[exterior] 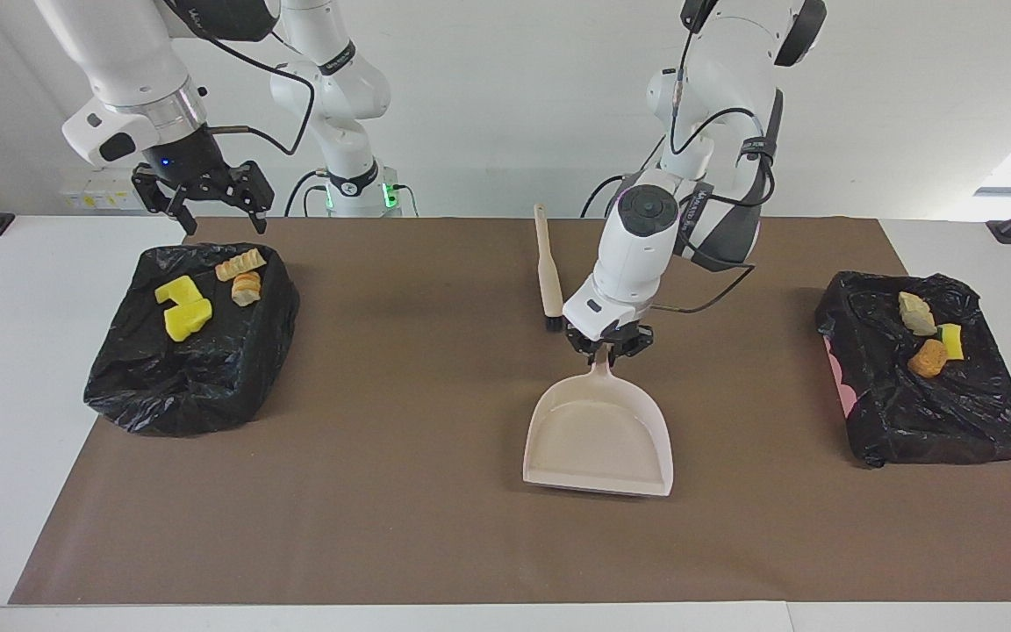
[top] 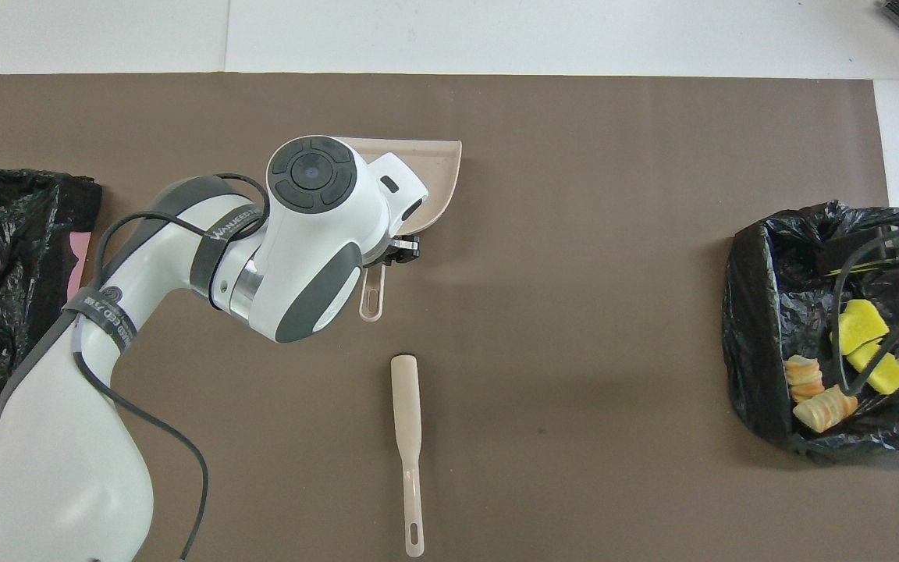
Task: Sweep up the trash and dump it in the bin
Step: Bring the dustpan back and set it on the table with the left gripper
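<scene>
All the trash lies in two black-bagged bins. The bin [exterior: 181, 395] at the right arm's end holds yellow sponge bits [exterior: 182, 307] and two bread-like lumps [exterior: 242, 274]. The bin [exterior: 935, 421] at the left arm's end holds a beige chunk [exterior: 915, 313], a green-and-yellow wedge [exterior: 951, 341] and an orange lump [exterior: 928, 357]. The beige dustpan [exterior: 598, 430] is held above the mat, mid-table. My left gripper [exterior: 608, 345] grips its handle [top: 371, 293]. The brush [exterior: 547, 272] lies beside it, nearer to the robots. My right gripper [exterior: 218, 206] hangs open and empty over its bin.
A brown mat [exterior: 400, 491] covers the table's middle, with white table around it. In the overhead view the left arm hides much of the dustpan [top: 438, 176]. The brush [top: 406, 437] lies alone there, and the right arm's bin [top: 762, 312] shows its scraps.
</scene>
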